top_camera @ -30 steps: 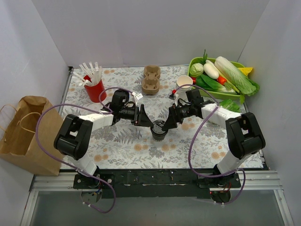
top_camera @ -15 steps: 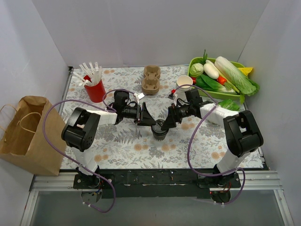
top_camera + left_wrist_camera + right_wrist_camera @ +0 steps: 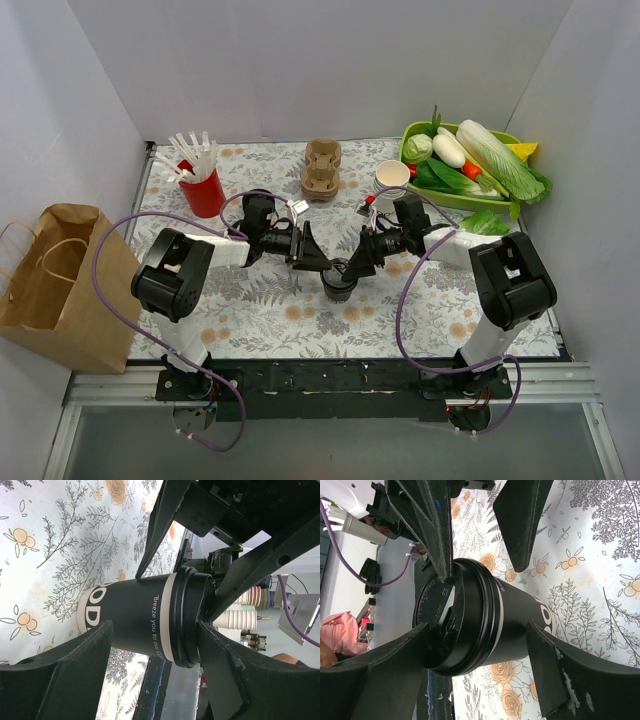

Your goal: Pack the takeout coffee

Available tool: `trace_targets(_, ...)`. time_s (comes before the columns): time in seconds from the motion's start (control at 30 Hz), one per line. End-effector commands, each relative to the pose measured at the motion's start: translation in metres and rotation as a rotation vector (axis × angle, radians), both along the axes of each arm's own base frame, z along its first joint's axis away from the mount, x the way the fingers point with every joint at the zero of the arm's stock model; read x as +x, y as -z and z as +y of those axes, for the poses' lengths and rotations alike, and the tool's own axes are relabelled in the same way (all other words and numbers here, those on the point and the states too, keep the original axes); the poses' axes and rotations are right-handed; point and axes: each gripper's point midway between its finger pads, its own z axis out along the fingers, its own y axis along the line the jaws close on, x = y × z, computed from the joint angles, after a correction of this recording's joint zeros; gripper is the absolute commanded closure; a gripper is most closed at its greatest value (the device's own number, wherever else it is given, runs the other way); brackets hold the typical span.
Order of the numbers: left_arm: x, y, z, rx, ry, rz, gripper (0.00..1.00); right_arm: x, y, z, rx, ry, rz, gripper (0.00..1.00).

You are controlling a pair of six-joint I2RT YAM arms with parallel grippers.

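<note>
The takeout coffee [image 3: 338, 280] is a black paper cup with a white band and a black lid, standing upright mid-table. It also shows in the left wrist view [image 3: 145, 615] and the right wrist view [image 3: 490, 620]. My left gripper [image 3: 312, 252] is open at its left. In its wrist view [image 3: 155, 630] one finger lies beside the cup wall and the other against the lid. My right gripper [image 3: 358, 262] is open at its right. In its wrist view [image 3: 477, 630] one finger is over the lid [image 3: 437, 615]. The tan carrier [image 3: 321, 168] sits at the back.
An open white cup [image 3: 391, 177] stands behind the right gripper. A red cup of straws [image 3: 200, 185] is at the back left. A green basket of vegetables [image 3: 505, 135] is at the back right. A brown paper bag [image 3: 55, 280] stands off the table's left edge.
Both grippers have moved in a little closer to the cup from either side. The left arm's elbow has shifted right. The cup has stayed in place.
</note>
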Motion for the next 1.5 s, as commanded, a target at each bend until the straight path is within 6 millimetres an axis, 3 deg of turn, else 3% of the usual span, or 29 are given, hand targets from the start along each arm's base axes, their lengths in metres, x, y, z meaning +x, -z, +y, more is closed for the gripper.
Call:
trace_targets(0.0, -0.005, 0.011, 0.003, 0.024, 0.009, -0.025, 0.34, -0.005, 0.028, -0.002, -0.029, -0.006, 0.001, 0.19)
trace_targets(0.3, -0.002, 0.014, 0.004, 0.028, 0.021, -0.093, 0.34, -0.004, 0.039, -0.003, -0.033, -0.032, -0.108, 0.25)
trace_targets(0.47, -0.004, -0.025, -0.001, -0.061, 0.06, -0.131, 0.27, -0.003, 0.042, -0.002, -0.03, -0.032, -0.081, 0.25)
trace_targets(0.6, -0.023, -0.032, -0.003, -0.09, 0.092, -0.093, 0.17, 0.001, 0.041, 0.001, -0.021, -0.032, -0.06, 0.25)
trace_targets(0.77, -0.025, -0.019, -0.005, -0.059, 0.013, -0.007, 0.18, 0.004, 0.038, 0.004, -0.012, -0.041, -0.067, 0.25)
trace_targets(0.97, -0.029, 0.01, 0.002, -0.052, -0.073, 0.202, 0.19, 0.002, 0.041, 0.003, -0.012, -0.066, -0.058, 0.25)
trace_targets(1.33, -0.04, 0.062, 0.012, 0.054, -0.12, 0.272, 0.21, 0.005, 0.056, 0.003, -0.038, -0.027, -0.042, 0.27)
trace_targets(1.47, -0.034, 0.046, 0.007, 0.012, -0.058, 0.178, 0.21, 0.009, 0.047, 0.006, -0.019, -0.032, -0.063, 0.26)
